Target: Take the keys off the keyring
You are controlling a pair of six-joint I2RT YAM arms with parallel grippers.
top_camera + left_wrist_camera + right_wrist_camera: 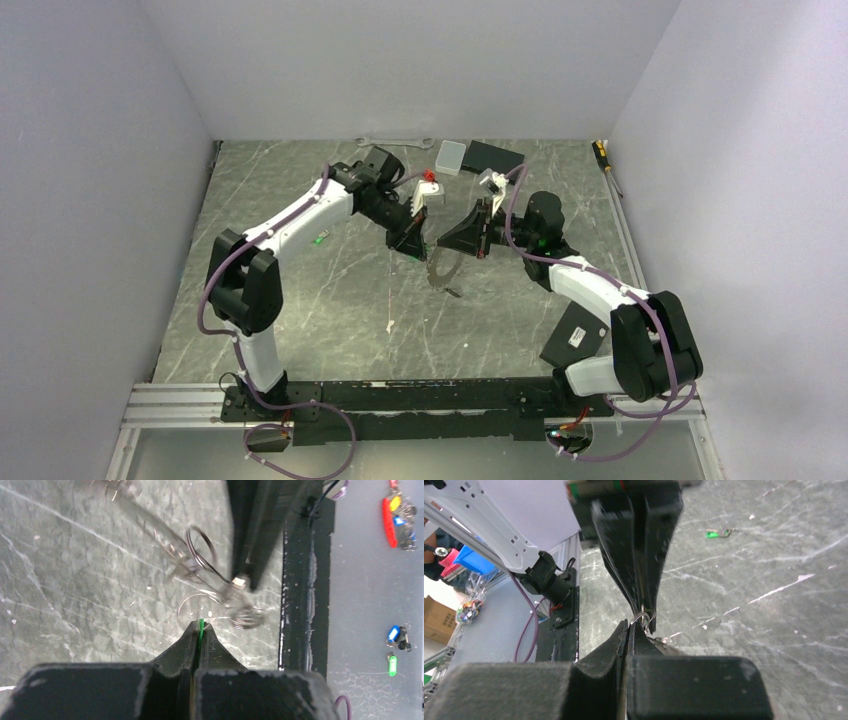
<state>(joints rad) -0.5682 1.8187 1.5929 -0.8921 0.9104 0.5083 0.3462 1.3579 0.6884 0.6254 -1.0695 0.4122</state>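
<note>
My left gripper [414, 236] and right gripper [478, 234] meet tip to tip above the table's middle. In the left wrist view my left gripper [200, 625] is shut on the thin edge of a green key [201, 628]. Blurred wire loops of the keyring [200, 547] hang just beyond it, beside the right gripper's fingers [255, 535]. In the right wrist view my right gripper [634, 625] is shut on a small loop of the keyring [642, 617], against the left gripper's fingers [639, 545]. The keyring [437, 270] droops below both grippers. Another green key [322, 237] lies loose on the table and shows in the right wrist view [716, 533].
A silver wrench [395, 142], a white box [451, 157] and a black box [492, 155] lie at the back wall. A screwdriver [603, 154] lies at the back right. A black block [578, 336] sits by the right arm's base.
</note>
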